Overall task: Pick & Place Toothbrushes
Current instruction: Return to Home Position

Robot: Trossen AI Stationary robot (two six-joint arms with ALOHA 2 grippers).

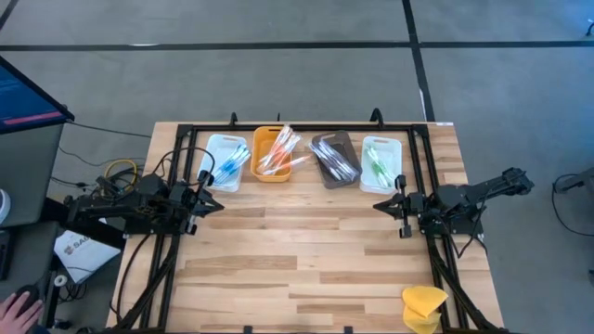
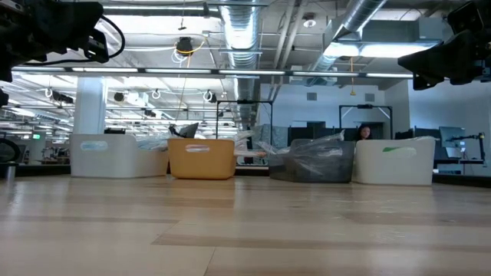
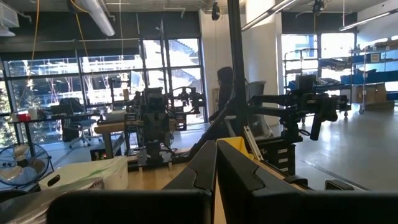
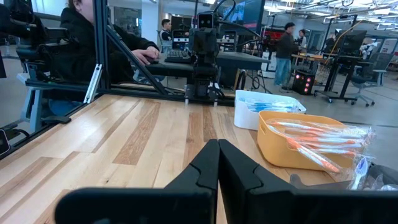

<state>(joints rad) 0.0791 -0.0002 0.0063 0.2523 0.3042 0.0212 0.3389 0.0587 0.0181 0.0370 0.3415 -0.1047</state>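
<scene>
Four small trays stand in a row along the table's far side. The toothbrushes lie in them: blue ones (image 1: 230, 163) in a white tray (image 1: 215, 176), red and clear ones (image 1: 281, 151) in an orange tray (image 1: 266, 173), pale ones (image 1: 336, 160) in a brown tray (image 1: 345, 139), green ones (image 1: 377, 163) in a white tray (image 1: 390, 144). My left gripper (image 1: 221, 205) hovers shut at the table's left, pointing right. My right gripper (image 1: 376, 206) hovers shut at the right, pointing left. Both are near of the trays and touch nothing.
A yellow sponge-like lump (image 1: 424, 307) lies at the near right corner. Black frame rails (image 1: 306, 127) run around the table's far side and along both arms. Bare wood (image 1: 306, 250) spreads between the grippers and the near edge. A person's hand (image 1: 17, 306) shows beyond the table's left.
</scene>
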